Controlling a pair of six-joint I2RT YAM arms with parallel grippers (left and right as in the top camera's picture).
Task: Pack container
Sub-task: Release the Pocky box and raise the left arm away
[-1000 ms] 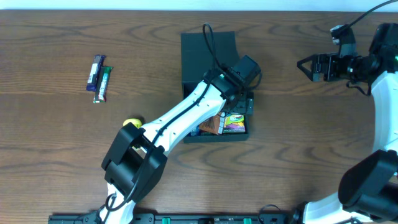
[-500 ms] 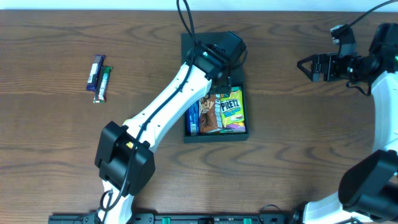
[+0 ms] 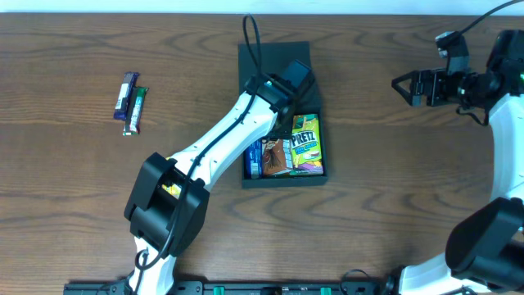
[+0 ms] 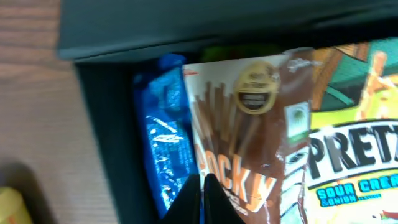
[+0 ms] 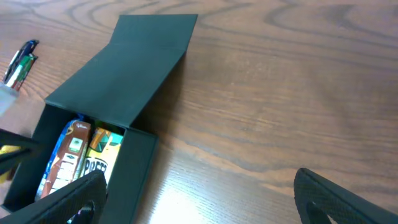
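overhead shows the wooden table (image 3: 393, 205) with the container (image 3: 282, 181) sitting open around the middle, its flap lid (image 3: 260, 61) laid flat behind it on the far side.

the left arm (image 3: 221, 147) stretches diagonally from the near-left of the container up over it, bent at the elbow, with the wrist sitting above the hinge end. the left gripper (image 4: 201, 198) looks pinched closed with nothing between the tips. it hangs over the seam between two packets inside the container, and i can't tell if it actually touches them.

the right arm (image 3: 499, 82) is well off to the right of the container. the right gripper (image 3: 401, 88) points back toward it, spread wide and holding nothing.

inside the container, side by side: a blue packet (image 4: 158, 143) against the left wall, a brown pocky packet (image 4: 242, 137) in the middle, and a green and yellow pretz packet (image 3: 304, 147) on the right.

well to the left of the container there's a purple bar (image 3: 125, 93) and a green bar (image 3: 136, 109), just beside each other. a yellow thing (image 3: 170, 188) peeks out near-left of the container, mostly hidden under the left arm.
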